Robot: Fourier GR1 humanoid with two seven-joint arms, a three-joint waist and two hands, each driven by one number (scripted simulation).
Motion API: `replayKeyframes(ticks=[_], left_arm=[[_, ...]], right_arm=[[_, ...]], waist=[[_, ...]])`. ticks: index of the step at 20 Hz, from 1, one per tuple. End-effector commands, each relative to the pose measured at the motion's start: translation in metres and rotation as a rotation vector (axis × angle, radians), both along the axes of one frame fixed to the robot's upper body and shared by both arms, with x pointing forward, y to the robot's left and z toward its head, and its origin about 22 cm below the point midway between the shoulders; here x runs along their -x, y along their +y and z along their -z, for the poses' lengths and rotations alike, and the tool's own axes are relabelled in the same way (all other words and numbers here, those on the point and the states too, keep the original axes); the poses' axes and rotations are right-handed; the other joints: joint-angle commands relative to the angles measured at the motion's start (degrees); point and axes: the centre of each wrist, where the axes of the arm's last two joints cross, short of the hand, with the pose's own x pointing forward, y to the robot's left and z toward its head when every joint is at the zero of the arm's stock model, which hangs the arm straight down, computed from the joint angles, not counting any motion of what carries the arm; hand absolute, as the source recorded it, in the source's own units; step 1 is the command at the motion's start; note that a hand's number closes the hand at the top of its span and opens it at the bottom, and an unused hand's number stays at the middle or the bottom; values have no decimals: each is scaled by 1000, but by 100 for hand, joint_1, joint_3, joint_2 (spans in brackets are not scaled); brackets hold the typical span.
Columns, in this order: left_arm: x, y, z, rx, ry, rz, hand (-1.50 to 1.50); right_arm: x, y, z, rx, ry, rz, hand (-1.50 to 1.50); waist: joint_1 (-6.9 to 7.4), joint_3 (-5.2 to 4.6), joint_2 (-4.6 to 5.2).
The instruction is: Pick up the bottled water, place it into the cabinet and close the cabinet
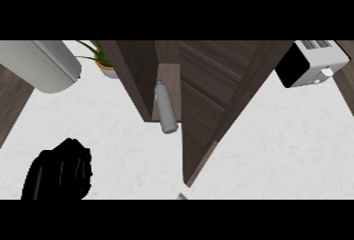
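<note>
Bottled water point(165, 108) lies tilted in the mouth of the dark wooden cabinet point(207, 70), cap toward the far side and base poking out over the near edge of its floor, above the white counter point(276, 140). Nothing of mine touches it. The cabinet door point(228, 122) stands open, swung toward me just right of the bottle, its near corner reaching far down the counter; it stands between the bottle and everything on the right side.

My left hand point(59, 171) shows at the near left, black, with fingers curled in and nothing visible inside them (it sits well apart from the bottle, with bare counter between). My right hand I cannot see at all.

Around the cabinet: a grey rounded appliance point(41, 65) at the far left, a potted plant point(102, 58) just beside the cabinet's left wall, and a white toaster point(311, 63) with a dark side at the far right. A strip of wooden floor point(10, 103) shows along the left edge.
</note>
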Motion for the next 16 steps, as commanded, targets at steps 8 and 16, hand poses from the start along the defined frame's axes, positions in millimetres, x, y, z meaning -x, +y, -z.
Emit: replayKeyframes(ticks=[8, 16], left_arm=[[19, 39, 10, -19, 6, -14, 150], [33, 59, -1, -15, -18, 19, 150]], right_arm=[[-39, 56, -18, -77, -86, 102, 150], [-121, 69, -23, -144, 87, 221, 150]], waist=[[131, -17, 49], [235, 8, 92]])
